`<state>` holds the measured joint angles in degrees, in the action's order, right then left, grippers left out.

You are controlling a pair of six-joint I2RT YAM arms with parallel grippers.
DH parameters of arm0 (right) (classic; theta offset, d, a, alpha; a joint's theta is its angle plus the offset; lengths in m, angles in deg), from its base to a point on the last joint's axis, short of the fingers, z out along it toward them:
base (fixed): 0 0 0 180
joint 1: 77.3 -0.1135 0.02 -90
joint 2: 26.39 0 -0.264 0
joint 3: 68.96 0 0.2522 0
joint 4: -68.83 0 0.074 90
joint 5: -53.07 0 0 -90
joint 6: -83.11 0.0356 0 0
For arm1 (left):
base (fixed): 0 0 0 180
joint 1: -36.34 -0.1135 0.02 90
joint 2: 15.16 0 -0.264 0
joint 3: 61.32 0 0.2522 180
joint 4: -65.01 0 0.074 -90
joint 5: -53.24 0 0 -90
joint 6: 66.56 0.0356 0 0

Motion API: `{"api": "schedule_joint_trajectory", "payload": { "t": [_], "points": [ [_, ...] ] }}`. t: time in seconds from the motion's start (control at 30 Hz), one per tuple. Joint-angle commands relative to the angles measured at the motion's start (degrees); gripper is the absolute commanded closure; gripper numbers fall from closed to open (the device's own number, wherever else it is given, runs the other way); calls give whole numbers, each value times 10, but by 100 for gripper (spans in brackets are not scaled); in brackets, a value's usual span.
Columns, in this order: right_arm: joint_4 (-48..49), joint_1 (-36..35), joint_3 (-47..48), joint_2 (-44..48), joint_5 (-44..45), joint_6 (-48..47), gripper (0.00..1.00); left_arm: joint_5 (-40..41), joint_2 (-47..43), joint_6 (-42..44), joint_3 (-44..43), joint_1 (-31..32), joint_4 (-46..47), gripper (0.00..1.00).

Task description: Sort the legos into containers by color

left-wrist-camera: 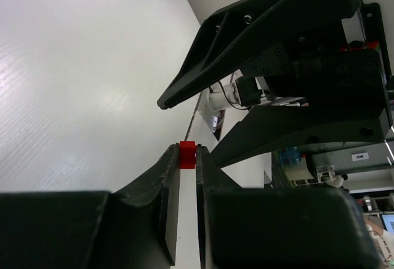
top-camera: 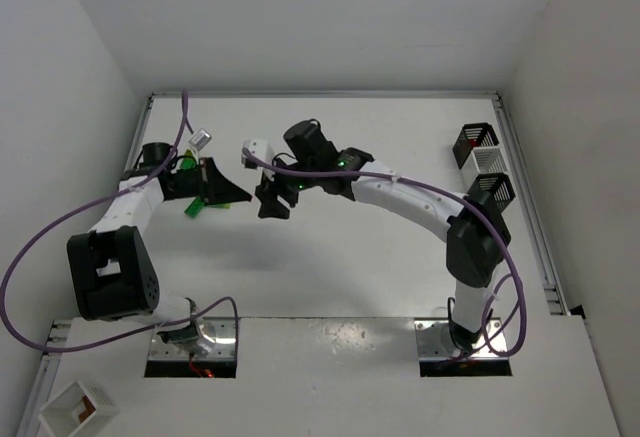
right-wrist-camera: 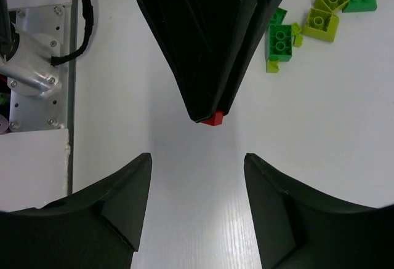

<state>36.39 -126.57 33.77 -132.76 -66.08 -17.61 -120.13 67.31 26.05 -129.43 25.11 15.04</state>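
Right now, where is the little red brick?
In the left wrist view, the red brick sits pinched at the tips of the left claw; the open right claw faces it closely.

Over the counter [top-camera: 350, 267] the left gripper [top-camera: 243, 196] and right gripper [right-wrist-camera: 197, 161] meet tip to tip, blocking each other's way across. The right jaws stand wide, the gap between them free in front of the red lego [right-wrist-camera: 213, 119]. Green and lime legos [right-wrist-camera: 286, 35] lie scattered beside the left gripper. Bare counter runs right to the black bins [top-camera: 491, 190].
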Motion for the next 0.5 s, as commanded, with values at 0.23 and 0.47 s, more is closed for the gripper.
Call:
{"api": "schedule_joint_trajectory", "payload": {
  "t": [0.23, 0.47],
  "points": [
    [50, -13, 64, -38, -56, -37, 41, -5, -36, -71, 41, 4, 69, 100],
    [50, -30, 78, -56, -43, -47, 45, 6, -42, -95, 46, 4, 86, 100]
  ]
}}
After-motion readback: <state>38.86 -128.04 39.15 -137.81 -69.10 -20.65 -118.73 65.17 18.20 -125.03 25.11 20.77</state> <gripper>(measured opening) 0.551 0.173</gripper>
